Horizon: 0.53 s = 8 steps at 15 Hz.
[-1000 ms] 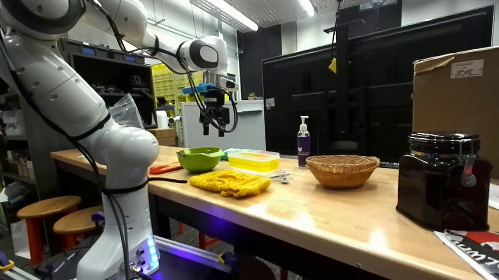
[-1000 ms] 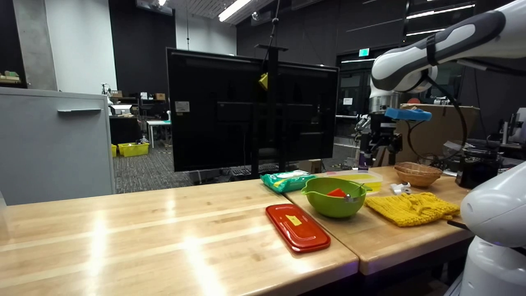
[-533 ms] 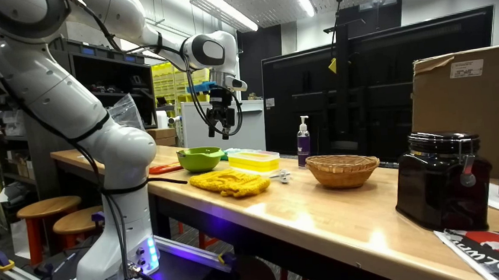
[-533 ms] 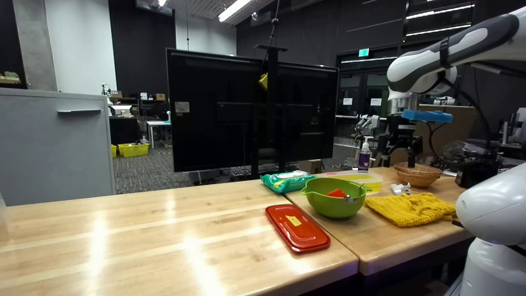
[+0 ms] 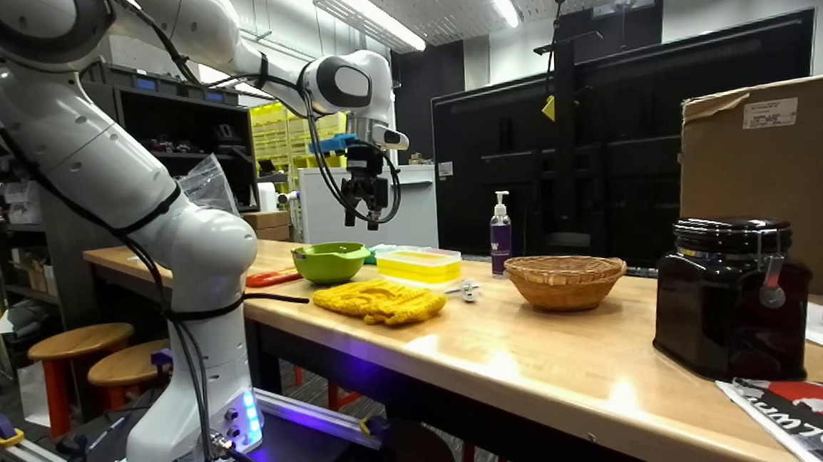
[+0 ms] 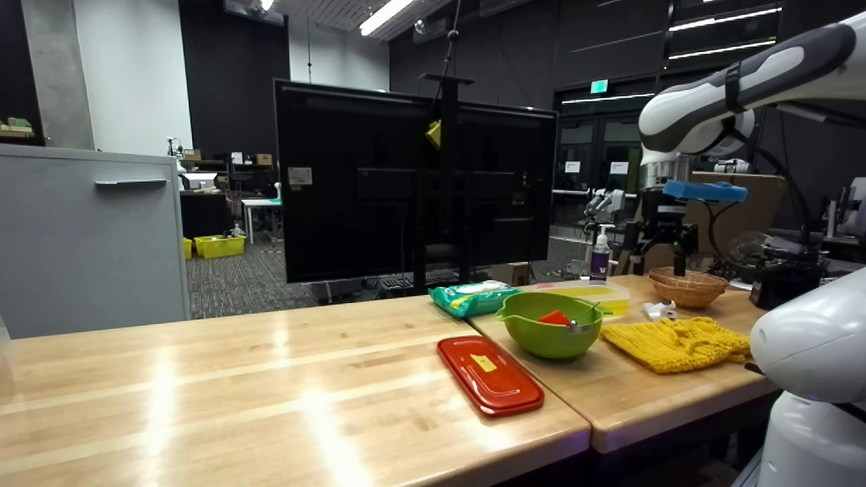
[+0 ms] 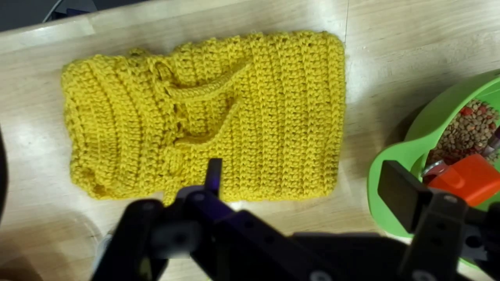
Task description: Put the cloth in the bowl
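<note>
In an exterior view, from the left, a green wipes packet (image 6: 473, 299) and a red lid (image 6: 492, 380) lie on the wooden worktop (image 6: 237, 379). Next stands a green spouted bowl (image 6: 551, 343); the wrist view shows brown grains (image 7: 465, 128) and an orange-red piece (image 7: 468, 179) inside. Then comes the gripper (image 6: 657, 265), raised above the worktop, its 2 jaws wide apart. The yellow crocheted cloth (image 6: 676, 345) lies just beside the bowl, a gap between them; a wicker basket (image 6: 697, 297) stands beyond.

the gripper (image 6: 657, 264) has shifted away from the bowl (image 6: 549, 341)
</note>
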Tool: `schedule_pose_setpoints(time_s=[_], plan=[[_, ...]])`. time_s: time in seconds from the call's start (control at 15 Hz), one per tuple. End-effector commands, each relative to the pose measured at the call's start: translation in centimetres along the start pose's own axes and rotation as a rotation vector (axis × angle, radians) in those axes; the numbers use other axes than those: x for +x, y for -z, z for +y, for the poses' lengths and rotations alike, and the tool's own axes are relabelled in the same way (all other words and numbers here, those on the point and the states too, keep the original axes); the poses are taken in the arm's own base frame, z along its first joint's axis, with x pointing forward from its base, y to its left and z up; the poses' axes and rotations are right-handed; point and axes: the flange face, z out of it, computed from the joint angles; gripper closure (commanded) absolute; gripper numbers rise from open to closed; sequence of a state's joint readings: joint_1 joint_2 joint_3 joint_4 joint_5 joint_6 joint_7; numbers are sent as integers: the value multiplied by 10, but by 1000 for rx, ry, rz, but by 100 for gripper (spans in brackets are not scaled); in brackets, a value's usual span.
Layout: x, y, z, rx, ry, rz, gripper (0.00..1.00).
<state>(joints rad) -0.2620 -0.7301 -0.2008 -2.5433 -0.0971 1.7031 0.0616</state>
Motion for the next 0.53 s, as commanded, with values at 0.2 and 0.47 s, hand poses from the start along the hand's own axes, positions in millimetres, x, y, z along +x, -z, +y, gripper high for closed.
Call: schedule_pose_setpoints(time_s=[0.2,0.47], plan=[[9,-23,0,1,10,-45,0],[14,-58,2,-3,14,-110,0]])
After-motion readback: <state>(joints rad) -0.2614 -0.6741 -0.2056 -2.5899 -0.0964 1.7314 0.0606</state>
